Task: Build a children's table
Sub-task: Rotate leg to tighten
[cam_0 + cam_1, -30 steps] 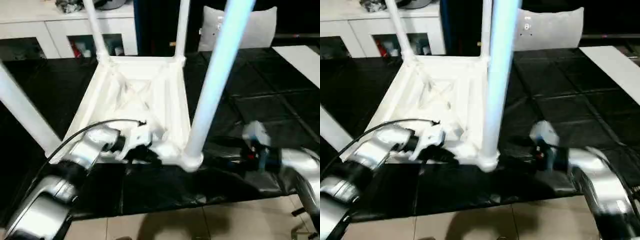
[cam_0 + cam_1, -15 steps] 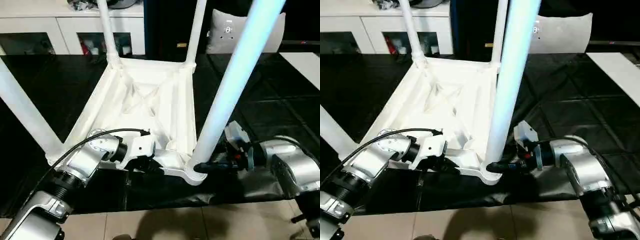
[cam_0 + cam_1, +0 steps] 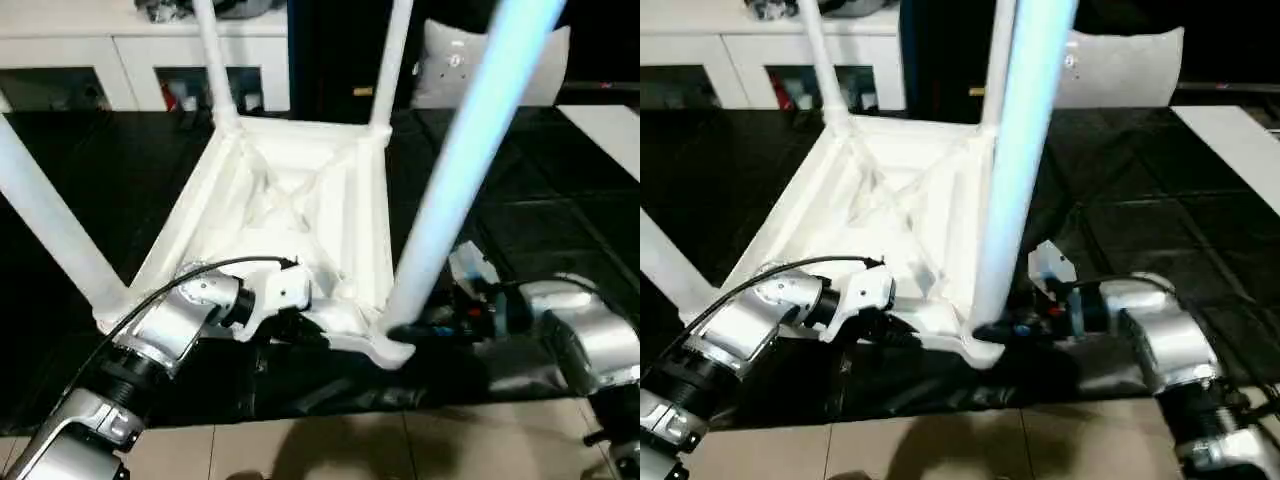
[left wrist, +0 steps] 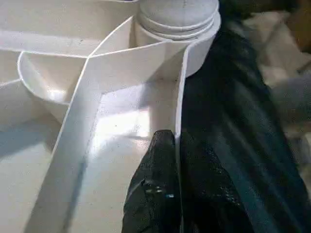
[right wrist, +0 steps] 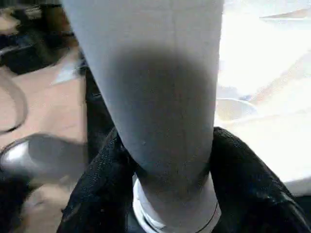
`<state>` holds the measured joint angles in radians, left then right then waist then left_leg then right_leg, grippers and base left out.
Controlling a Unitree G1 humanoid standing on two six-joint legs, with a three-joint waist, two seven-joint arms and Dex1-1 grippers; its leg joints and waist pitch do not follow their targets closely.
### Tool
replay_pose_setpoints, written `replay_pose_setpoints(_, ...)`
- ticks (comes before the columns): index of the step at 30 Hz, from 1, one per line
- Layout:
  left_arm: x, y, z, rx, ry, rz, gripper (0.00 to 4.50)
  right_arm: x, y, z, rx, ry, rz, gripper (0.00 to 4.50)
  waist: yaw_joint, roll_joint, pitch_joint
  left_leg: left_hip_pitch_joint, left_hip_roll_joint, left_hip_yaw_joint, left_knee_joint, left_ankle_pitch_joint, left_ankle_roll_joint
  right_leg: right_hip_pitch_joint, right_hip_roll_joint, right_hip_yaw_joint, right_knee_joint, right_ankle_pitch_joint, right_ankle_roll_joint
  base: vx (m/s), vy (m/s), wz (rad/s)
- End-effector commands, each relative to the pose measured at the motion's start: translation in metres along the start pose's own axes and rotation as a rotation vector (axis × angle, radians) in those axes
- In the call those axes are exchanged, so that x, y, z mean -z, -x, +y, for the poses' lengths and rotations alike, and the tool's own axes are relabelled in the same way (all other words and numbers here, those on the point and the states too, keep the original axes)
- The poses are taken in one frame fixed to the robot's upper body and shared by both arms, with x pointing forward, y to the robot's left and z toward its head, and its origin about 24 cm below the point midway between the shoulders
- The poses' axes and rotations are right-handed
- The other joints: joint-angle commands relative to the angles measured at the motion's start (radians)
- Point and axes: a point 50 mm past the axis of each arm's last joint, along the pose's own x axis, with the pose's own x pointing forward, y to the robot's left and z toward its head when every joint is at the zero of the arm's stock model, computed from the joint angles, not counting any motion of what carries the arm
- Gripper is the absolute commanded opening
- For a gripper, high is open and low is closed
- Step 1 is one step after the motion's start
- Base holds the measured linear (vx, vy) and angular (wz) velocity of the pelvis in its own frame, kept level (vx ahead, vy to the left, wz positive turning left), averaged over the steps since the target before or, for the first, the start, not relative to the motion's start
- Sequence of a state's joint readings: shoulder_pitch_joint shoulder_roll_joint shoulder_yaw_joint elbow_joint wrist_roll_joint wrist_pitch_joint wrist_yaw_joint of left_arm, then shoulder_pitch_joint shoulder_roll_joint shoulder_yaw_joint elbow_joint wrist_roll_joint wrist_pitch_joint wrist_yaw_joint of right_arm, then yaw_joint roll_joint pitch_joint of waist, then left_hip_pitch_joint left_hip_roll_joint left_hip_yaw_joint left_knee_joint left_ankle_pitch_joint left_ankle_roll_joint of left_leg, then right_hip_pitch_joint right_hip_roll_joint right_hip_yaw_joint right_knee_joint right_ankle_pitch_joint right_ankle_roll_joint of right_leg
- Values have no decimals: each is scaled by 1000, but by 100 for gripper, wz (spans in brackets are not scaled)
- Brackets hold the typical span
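left hand (image 4: 176,145) pinches the table's rim (image 4: 181,92), right hand (image 5: 167,160) clasps the near leg (image 5: 160,87), its top cut off.

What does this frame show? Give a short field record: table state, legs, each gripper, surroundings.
table state: children's table upside down on the black-covered work table, ribbed underside up
legs: four standing in the corner sockets
left gripper: fingers shut on the near rim wall of the top
right gripper: fingers closed around the near right leg at its base
surroundings: white cabinet and grey cushion behind
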<state>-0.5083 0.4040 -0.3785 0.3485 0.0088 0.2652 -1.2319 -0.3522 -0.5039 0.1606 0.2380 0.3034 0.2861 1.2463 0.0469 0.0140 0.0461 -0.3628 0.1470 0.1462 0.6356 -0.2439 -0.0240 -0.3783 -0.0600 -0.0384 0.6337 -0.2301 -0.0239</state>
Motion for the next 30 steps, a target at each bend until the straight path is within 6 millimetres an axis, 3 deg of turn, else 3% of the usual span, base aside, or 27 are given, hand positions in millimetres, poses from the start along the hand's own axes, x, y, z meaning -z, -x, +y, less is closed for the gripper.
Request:
replay_pose_setpoints(1,-12,-17,4,-106,77,-62,0,11,-35,2,147,-96,1,193,-1,-10,-42,3,82,-21,-95,-82,68,48,-99,43,-78,-131,-296,-64,-5,-8)
replay_pose_setpoints(2,-13,-18,5,-119,87,-69,0,10,-39,2,174,-116,-14,191,-17,-10,-34,-4,76,-26,-104,-143,22,56,-101,39,-91,-267,-252,-58,-5,-18)
replay_pose_setpoints(3,-13,-19,6,-122,90,-71,0,10,-40,2,181,-121,-18,191,-21,-10,-35,-3,75,-27,-106,-169,5,58,-103,37,-97,-333,-226,-58,-5,-18)
replay_pose_setpoints(4,-15,-22,8,-155,110,-77,0,11,-46,2,222,-142,-26,190,-25,-10,-33,1,75,-26,-108,-194,-6,53,-103,37,-104,-386,-204,-53,-6,-13)
replay_pose_setpoints(5,-20,-30,12,-213,149,-92,0,14,-57,2,327,-185,-15,190,-36,-15,-32,15,75,-22,-106,-252,-22,35,-99,42,-119,-457,-173,0,0,0)
replay_pose_setpoints(6,-20,-30,12,-213,149,-92,0,14,-57,2,327,-185,-15,190,-36,-14,-32,16,73,-23,-106,-251,-23,35,-98,43,-119,-469,-165,0,0,0)
replay_pose_setpoints(8,-27,-37,17,-271,184,-115,0,16,-66,-3,491,-229,3,190,-37,-13,-28,19,67,-23,-112,-258,-26,28,-95,43,-131,-542,-125,0,0,0)
replay_pose_setpoints(9,-35,-42,22,-333,203,-137,0,13,-73,-8,621,-284,-15,190,-38,-7,-28,22,66,-25,-113,-267,-32,23,-96,44,-135,-570,-109,0,0,0)
replay_pose_setpoints(10,-35,-42,22,-333,203,-137,0,13,-73,-8,621,-284,-15,190,-40,-7,-30,22,67,-26,-114,-270,-38,21,-95,43,-134,-570,-105,0,0,0)
replay_pose_setpoints(11,-38,-43,24,-355,210,-145,0,11,-75,-10,667,-298,-23,190,-39,-7,-33,17,71,-32,-118,-268,-39,30,-98,42,-130,-538,-104,0,0,0)
replay_pose_setpoints(13,-44,-48,27,-398,188,-143,0,6,-78,-14,727,-312,-77,190,-40,0,-35,21,74,-27,-121,-258,-35,23,-93,46,-129,-461,-119,0,0,0)
replay_pose_setpoints(14,-46,-49,28,-409,179,-139,0,4,-78,-14,740,-316,-94,245,-37,1,-42,24,76,-24,-119,-231,-32,28,-93,48,-123,-370,-143,0,0,0)
replay_pose_setpoints(16,-46,-50,27,-393,149,-129,0,0,-74,-12,717,-301,-142,259,-35,6,-43,17,78,-20,-122,-192,-16,34,-89,49,-112,-236,-184,0,0,0)
replay_pose_setpoints(18,-44,-50,26,-376,133,-119,0,-3,-70,-10,695,-278,-164,281,-33,4,-47,15,77,-15,-118,-172,1,37,-91,50,-110,-195,-199,0,0,0)
replay_pose_setpoints(19,-40,-48,26,-360,109,-102,0,-4,-63,-8,663,-252,-173,296,-31,1,-52,6,75,-13,-114,-118,19,46,-93,50,-105,-139,-205,0,0,0)
replay_pose_setpoints(22,-31,-42,23,-316,57,-82,0,-5,-41,-10,631,-198,-179,315,-17,0,-55,3,72,-7,-105,-47,68,51,-93,49,-100,-56,-212,0,0,0)
replay_pose_setpoints(23,-28,-41,23,-308,49,-75,0,-5,-36,-10,620,-188,-183,328,-9,6,-58,1,72,-7,-102,-18,78,53,-94,50,-94,-15,-217,0,0,0)
replay_pose_setpoints(25,-26,-39,23,-299,40,-70,0,-5,-29,-11,612,-171,-181,349,-5,4,-61,0,73,-7,-100,11,89,53,-91,45,-87,47,-234,0,0,0)
replay_pose_setpoints(27,-19,-34,20,-247,13,-55,0,-4,-7,-12,545,-111,-146,361,-3,-2,-60,-1,73,-4,-98,5,99,56,-92,43,-88,39,-242,0,0,0)
replay_pose_setpoints(30,-11,-27,16,-162,-54,-18,0,-4,11,-11,445,-41,-87,393,-1,4,-53,2,79,-4,-102,-48,97,49,-91,41,-98,-56,-237,0,0,0)
